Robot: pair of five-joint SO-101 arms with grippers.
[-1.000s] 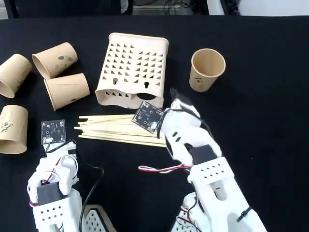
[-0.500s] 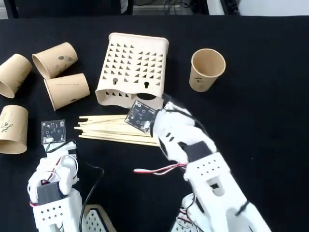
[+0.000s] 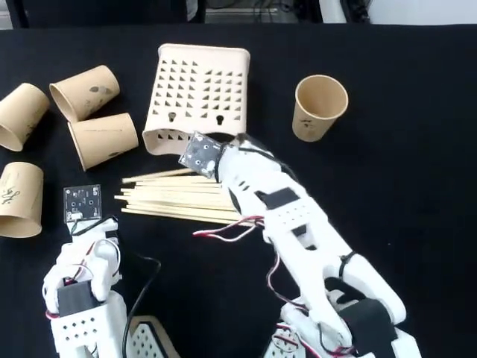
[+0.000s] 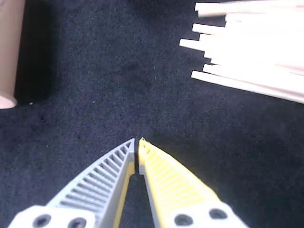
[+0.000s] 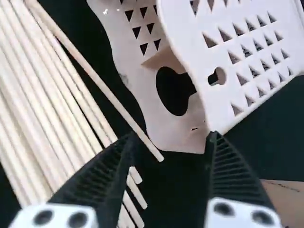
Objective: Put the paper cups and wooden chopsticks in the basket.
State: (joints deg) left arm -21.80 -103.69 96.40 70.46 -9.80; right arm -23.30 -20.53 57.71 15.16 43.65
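When I look down from the high view, the basket (image 3: 197,101) lies tipped over on the black table (image 3: 417,186), and the side full of little triangle holes faces up. My right arm (image 3: 283,209) stretches across the table to the basket's near edge. On the right wrist view, the right arm's fingers (image 5: 114,166) are spread wide apart. The basket's (image 5: 237,57) edge, the part with the big round hole, sits right at the gap between their tips. I cannot tell if they touch it.

The wooden chopsticks (image 3: 175,200) lie in a flat pile on the table, just in front of the basket and partly under my right arm. One stick (image 5: 95,80) lies slightly slanted alongside the others, right beside the basket.

One upright cup (image 3: 320,104) stands to the right of the basket, apart from it. Four more lie on their sides at the left: a far-left cup (image 3: 21,115), a top cup (image 3: 86,91), a middle cup (image 3: 104,139) and a near cup (image 3: 19,199).

My left arm (image 3: 78,283) sits near the front of the table. The left arm's fingers (image 4: 152,166) are pressed together with nothing between them, over bare table between the chopstick ends and the near cup.
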